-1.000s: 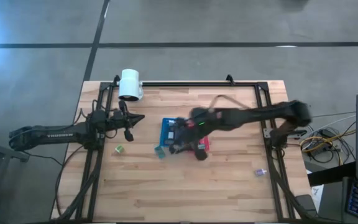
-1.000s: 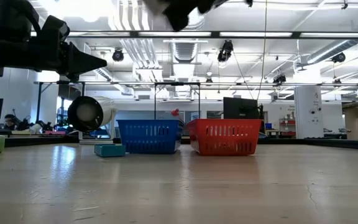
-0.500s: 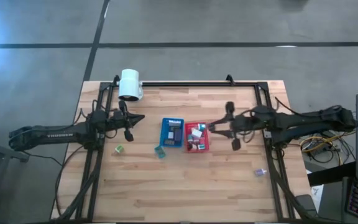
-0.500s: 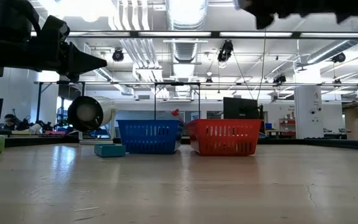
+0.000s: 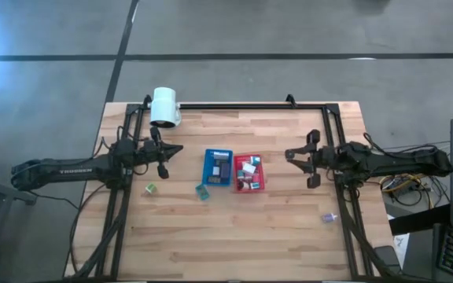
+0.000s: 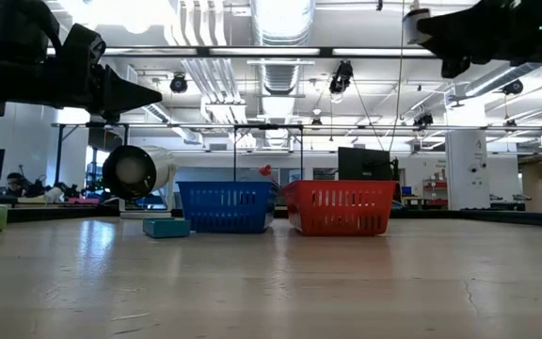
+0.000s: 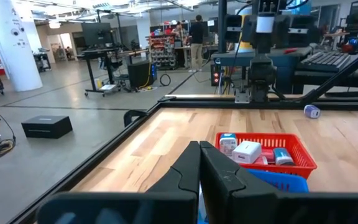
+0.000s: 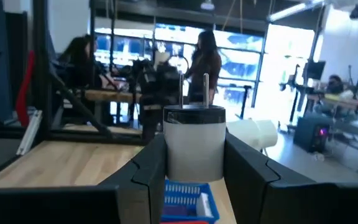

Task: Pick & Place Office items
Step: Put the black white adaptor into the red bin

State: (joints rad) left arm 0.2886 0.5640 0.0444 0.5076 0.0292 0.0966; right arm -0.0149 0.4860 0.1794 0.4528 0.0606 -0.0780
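Right gripper (image 5: 299, 158) has pulled back from the red tray (image 5: 249, 173) to frame right, jaws pinching a white cylinder (image 8: 194, 148); left gripper (image 5: 166, 156) waits pressed together; carry it level.

Four cameras covered one pale wooden plank table (image 5: 234, 228).

The high camera looked straight down from far above; the low one sat at tabletop level, facing 12 o'clock. Each wrist camera looked across the table from its arm's side. All four shared the blue mesh plastic basket (image 5: 218, 167) and red mesh plastic basket (image 5: 249, 173).
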